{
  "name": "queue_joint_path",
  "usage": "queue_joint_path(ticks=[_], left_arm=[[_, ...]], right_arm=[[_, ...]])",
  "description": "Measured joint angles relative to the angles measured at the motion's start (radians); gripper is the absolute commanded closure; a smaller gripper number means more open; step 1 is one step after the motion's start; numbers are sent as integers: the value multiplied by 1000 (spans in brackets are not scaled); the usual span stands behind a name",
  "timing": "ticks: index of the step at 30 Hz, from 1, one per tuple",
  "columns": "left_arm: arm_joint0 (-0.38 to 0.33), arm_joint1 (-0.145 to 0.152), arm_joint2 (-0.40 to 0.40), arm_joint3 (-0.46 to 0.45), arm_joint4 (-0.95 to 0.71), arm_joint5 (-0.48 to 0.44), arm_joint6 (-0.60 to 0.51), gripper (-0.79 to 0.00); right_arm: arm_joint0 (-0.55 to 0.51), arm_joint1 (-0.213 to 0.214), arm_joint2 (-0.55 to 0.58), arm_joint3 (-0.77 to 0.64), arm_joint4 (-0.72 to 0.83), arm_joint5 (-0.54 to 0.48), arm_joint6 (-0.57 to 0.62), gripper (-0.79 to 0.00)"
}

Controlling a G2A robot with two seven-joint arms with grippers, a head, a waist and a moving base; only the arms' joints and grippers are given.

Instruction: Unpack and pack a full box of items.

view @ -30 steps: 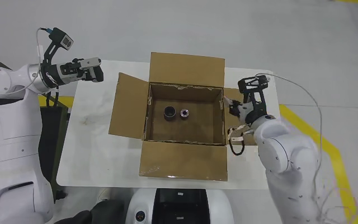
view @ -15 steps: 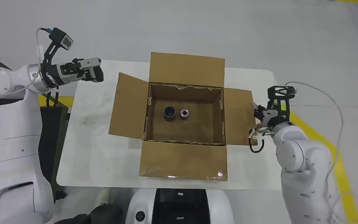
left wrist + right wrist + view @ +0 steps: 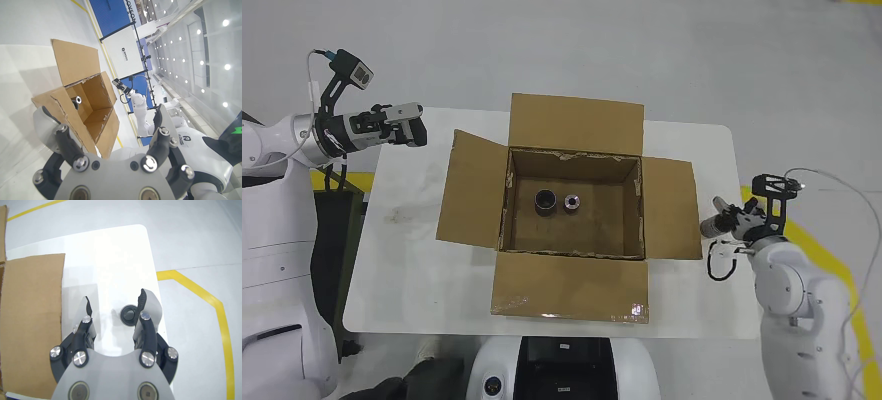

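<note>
The box (image 3: 577, 120) is plain brown cardboard, paler along its torn edges. The tabletop (image 3: 412, 260) is white. The ring (image 3: 545, 202) is dark and the small piece (image 3: 572, 203) silvery (purplish at its centre). The round part (image 3: 128, 315) is black. The right gripper (image 3: 115, 294) is black and pale grey. The floor (image 3: 742, 60) is grey and its line (image 3: 198, 289) yellow.
</note>
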State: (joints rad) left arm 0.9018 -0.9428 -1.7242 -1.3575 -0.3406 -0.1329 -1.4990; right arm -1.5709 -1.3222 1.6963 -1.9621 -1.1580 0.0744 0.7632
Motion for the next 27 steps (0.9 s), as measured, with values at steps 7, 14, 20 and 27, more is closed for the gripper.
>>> queue_joint_path(ticks=[7,14,20,27], left_arm=[[0,0,0,0,0,0,0,-785],[0,0,0,0,0,0,0,-785],[0,0,0,0,0,0,0,-785],[0,0,0,0,0,0,0,-785]], right_arm=[[-3,4,13,61,5,18,13,-591],[0,7,18,105,22,22,24,-613],[25,9,-4,153,32,20,28,-600],[75,10,-35,234,25,34,47,-591]])
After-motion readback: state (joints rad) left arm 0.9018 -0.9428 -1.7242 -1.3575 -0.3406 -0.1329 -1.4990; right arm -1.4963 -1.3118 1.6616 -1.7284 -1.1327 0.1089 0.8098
